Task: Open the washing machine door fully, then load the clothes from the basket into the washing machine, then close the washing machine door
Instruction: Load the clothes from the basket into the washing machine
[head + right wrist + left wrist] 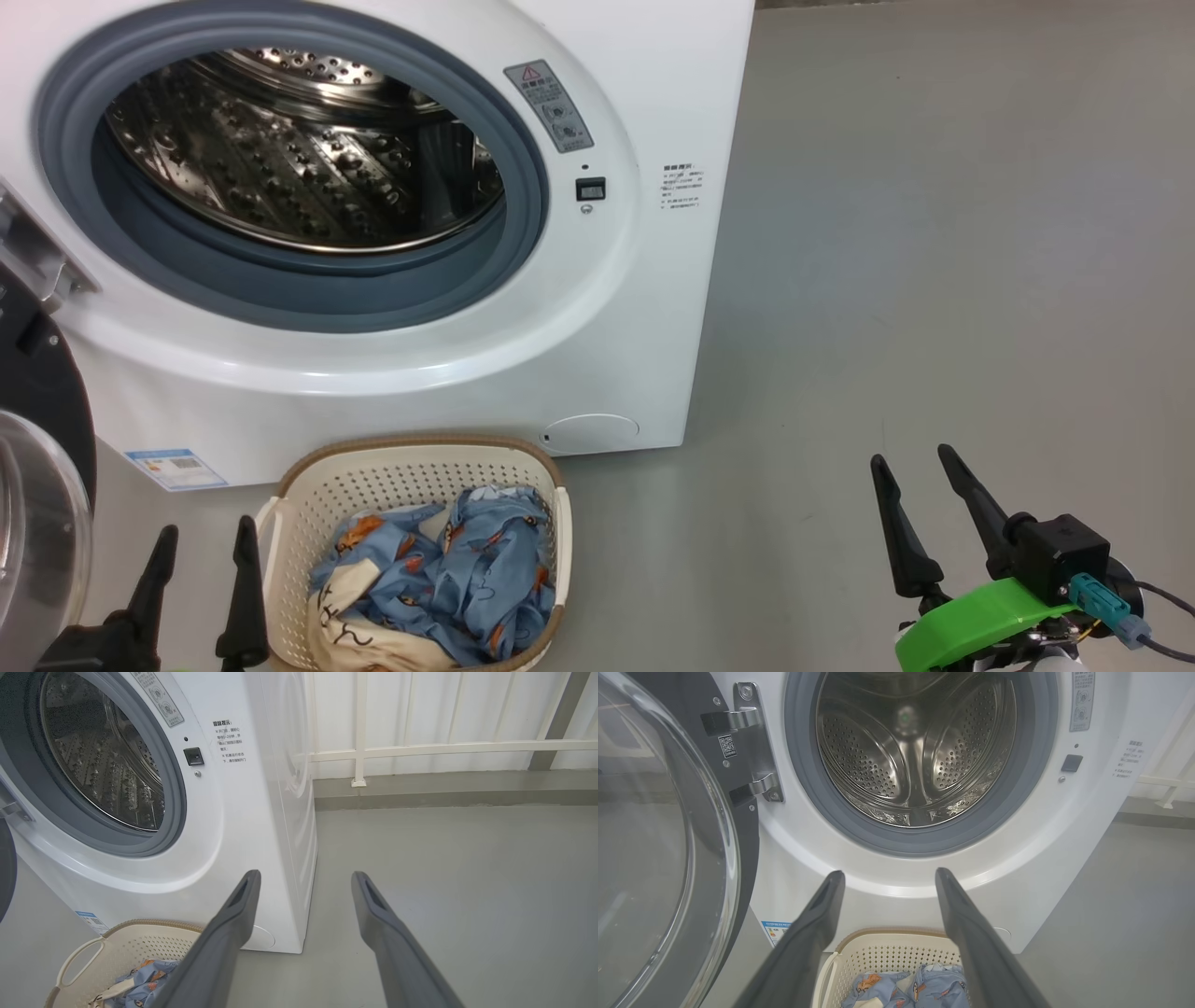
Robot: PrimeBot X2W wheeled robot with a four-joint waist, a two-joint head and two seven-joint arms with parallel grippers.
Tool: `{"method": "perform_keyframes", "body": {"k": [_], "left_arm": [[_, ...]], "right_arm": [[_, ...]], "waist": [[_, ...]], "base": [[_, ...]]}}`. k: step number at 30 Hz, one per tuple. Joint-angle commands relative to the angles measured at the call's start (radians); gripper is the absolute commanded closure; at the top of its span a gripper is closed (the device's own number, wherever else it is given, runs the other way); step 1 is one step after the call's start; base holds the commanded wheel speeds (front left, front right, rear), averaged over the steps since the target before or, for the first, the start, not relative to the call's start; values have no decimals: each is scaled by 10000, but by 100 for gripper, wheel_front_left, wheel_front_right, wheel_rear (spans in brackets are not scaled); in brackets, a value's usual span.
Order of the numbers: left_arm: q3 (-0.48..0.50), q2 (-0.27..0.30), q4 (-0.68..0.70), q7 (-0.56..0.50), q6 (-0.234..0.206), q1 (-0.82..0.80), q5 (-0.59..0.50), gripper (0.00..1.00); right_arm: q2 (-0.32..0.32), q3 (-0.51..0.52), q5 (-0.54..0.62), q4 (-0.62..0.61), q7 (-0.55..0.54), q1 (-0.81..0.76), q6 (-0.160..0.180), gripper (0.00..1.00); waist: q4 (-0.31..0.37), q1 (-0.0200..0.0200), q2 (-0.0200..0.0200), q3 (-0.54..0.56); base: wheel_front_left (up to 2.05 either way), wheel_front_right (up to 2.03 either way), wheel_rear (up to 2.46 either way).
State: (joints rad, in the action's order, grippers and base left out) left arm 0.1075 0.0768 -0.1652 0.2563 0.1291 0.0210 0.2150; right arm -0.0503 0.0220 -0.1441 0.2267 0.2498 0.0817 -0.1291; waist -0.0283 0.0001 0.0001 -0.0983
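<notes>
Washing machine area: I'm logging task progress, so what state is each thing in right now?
washing machine door: wide open, swung left.
washing machine: drum empty.
basket: upright on floor, before the machine.
clothes: crumpled inside the basket.
left gripper: open, empty.
right gripper: open, empty.

Upper left: steel perforated drum [299, 177] is gleaming mirror-bright inside matt grey-blue rubber ring [308, 294]. Around it, white washer casing [644, 308] is showing smooth gloss. Bottom centre: cream perforated plastic basket [401, 481] is holding soft crumpled light blue cloth [467, 579]. Right: grey floor [934, 233] is looking matt.
</notes>
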Motion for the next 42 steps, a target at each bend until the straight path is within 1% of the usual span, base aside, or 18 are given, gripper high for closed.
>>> {"method": "perform_keyframes", "body": {"k": [1,11,19,23,29,36,37,42], "left_arm": [[358,164,261,55,14,-182,-33,0],[325,119,270,55,15,-92,115,0],[159,200,323,55,15,-327,275,0],[-22,330,152,55,15,-430,379,0],[-189,561,-239,55,15,-886,631,0],[-470,779,-811,55,15,-1567,989,0],[-470,779,-811,55,15,-1567,989,0],[-735,1066,-1203,55,15,-2186,1253,0]], "right_arm": [[1,-227,-137,-220,120,105,-16,0],[1,-239,-126,-244,120,-12,-16,0],[1,-259,-123,-314,120,148,-16,0],[1,-208,-125,-339,120,206,-16,0],[1,-240,-153,-403,120,387,-16,0],[1,-231,-179,-553,120,665,-16,0],[1,-231,-179,-553,120,665,-16,0],[1,-352,-197,-663,120,946,-16,0]], "waist": [[4,-1,-1,-11],[-31,-1,-1,-119],[-66,-1,-1,-693],[-36,-1,-1,-997],[69,-1,-1,-1681],[283,-1,-1,-2716],[283,-1,-1,-2716],[422,-1,-1,-3550]], "base": [[0,0,0],[0,0,0],[0,0,0],[0,0,0],[0,0,0],[0,0,0],[0,0,0],[0,0,0]]}}
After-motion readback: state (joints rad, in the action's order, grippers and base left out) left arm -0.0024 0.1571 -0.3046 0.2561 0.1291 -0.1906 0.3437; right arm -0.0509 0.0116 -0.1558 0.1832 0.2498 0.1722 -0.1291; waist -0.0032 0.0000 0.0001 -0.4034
